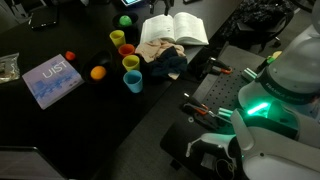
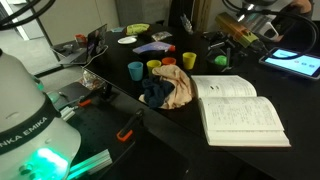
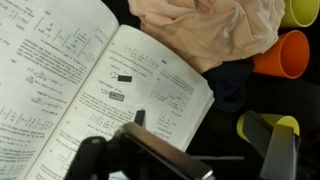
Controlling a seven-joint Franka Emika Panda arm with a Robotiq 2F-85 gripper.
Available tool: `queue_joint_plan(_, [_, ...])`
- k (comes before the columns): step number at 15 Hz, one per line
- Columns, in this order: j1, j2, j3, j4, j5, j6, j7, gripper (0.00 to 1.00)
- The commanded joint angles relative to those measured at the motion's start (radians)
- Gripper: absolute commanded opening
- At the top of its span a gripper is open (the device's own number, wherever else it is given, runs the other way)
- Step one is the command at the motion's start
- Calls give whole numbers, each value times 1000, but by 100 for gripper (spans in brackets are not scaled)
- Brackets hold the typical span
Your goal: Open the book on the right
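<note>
The book [image 3: 90, 90] lies open and flat, its white printed pages facing up. It fills the wrist view from 12 round to 9 o'clock. The gripper [image 3: 208, 148] hangs over the right-hand page's lower corner with its jaws spread wide and nothing between them.

A crumpled beige cloth [image 3: 205, 30] touches the book's top edge at 1 o'clock, with a dark blue cloth [image 3: 235, 85] just beneath it. An orange cup [image 3: 292, 55] stands at 2 o'clock.

In both exterior views the open book [image 1: 178, 28] [image 2: 240, 112] rests on the dark table [image 1: 60, 30], with the cloths just beside it. In an exterior view a light-blue book [image 1: 50, 80] lies shut, well apart at 9 o'clock – an orange cup [image 1: 133, 82] stands between them.
</note>
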Motion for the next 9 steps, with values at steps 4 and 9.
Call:
queue_joint_plan(4, [80, -52, -112, -41, -189, 87, 193, 100])
queue_joint_plan(9, [137, -92, -188, -32, -291, 37, 481, 100])
